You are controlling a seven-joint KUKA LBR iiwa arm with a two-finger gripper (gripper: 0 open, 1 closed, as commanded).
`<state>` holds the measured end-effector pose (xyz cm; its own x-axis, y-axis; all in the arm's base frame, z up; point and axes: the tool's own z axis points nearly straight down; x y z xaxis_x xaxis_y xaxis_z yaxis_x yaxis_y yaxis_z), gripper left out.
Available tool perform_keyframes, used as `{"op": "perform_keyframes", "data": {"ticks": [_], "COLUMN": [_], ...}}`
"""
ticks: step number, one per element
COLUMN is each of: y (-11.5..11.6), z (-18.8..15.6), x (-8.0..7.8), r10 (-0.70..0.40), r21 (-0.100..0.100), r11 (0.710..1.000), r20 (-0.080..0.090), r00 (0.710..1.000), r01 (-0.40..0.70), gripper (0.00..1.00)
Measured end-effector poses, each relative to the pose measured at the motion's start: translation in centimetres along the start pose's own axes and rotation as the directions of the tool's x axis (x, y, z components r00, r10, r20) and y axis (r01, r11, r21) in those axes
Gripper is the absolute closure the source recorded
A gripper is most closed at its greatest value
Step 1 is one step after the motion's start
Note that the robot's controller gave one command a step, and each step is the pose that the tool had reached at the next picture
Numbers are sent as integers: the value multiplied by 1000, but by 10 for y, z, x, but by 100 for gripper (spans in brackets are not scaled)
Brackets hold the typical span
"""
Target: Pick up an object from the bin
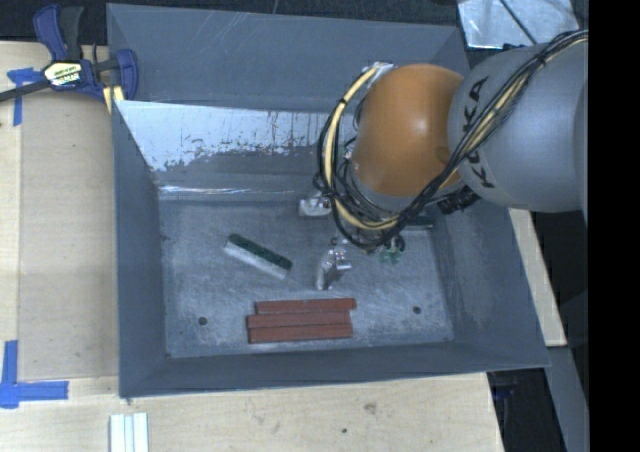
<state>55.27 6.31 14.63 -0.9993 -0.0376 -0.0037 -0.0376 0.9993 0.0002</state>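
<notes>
Arm: the grey arm [520, 130] is reached in from the view's right, with its orange cover [405, 130] and looped cables [345, 205] carried directly above the jaws.
Jaws: pointed down at the floor of the bin [140, 270], near its middle; whether they are released or clenched cannot be told.
Nearest thing: three reddish-brown bars [302, 320], laid flat side by side, are found just beside the jaws, toward the view's lower edge; whether they are touched cannot be made out.
Second thing: a dark green flat stick [258, 253] with a pale edge is seen lying slantwise near the jaws, off to the view's left and apart from the bars.
</notes>
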Motion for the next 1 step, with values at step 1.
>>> {"op": "perform_keyframes", "data": {"ticks": [1], "y": [62], "z": [68], "x": [-23], "r10": [5], "r21": [-5], "r11": [1000], "r20": [24], "r00": [1000], "r01": [-5], "gripper": [100]}}
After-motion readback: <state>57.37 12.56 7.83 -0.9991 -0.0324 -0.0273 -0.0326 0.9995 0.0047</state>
